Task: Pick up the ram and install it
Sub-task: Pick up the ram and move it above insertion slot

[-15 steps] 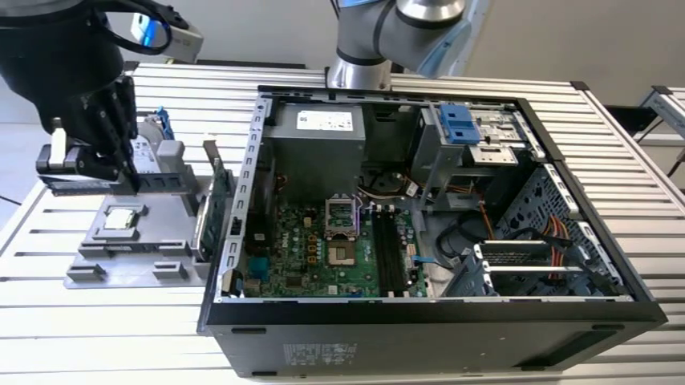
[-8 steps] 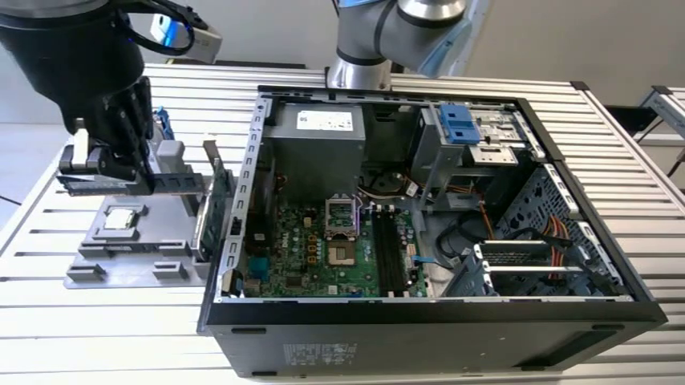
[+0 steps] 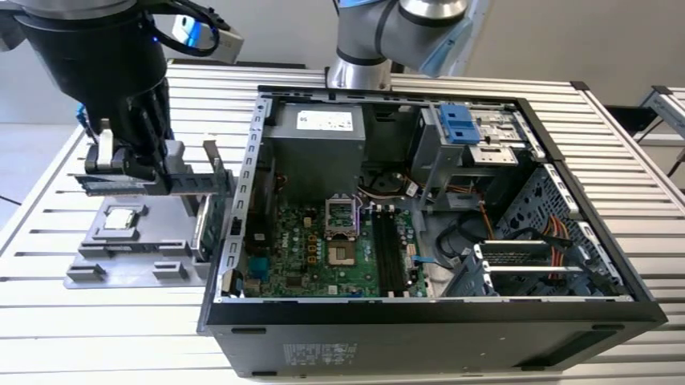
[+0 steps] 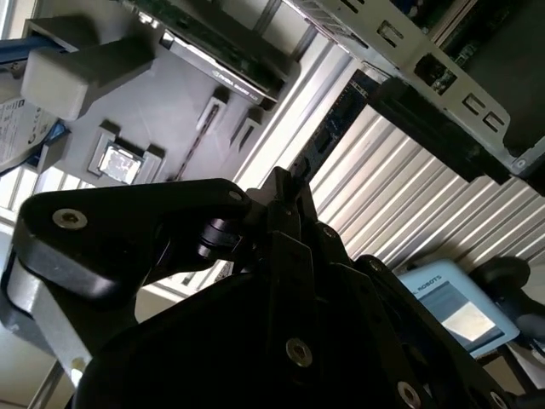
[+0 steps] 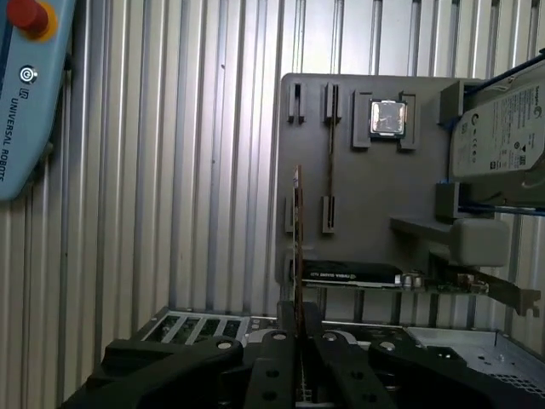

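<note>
In the first wrist view the ram (image 5: 298, 243) shows edge-on as a thin green board. It runs up from between the fingers of my gripper (image 5: 298, 322), which is shut on it, above the grey parts tray (image 5: 366, 196). In the exterior view my gripper (image 3: 128, 170) hangs over the tray (image 3: 128, 250) at the view's left, with the ram (image 3: 188, 184) held level beneath it. The motherboard's long black memory slots (image 3: 387, 250) lie inside the open computer case (image 3: 255, 160), toward the view's right of my gripper. The second wrist view looks past the dark gripper (image 4: 288, 192) onto the tray.
The tray holds a processor (image 5: 387, 118), a silver hard drive in a blue frame (image 5: 502, 141) and a wider green card with a metal bracket (image 5: 358, 277). A teach pendant (image 5: 25, 85) lies on the slatted metal table (image 5: 170, 170). The case wall stands between tray and motherboard.
</note>
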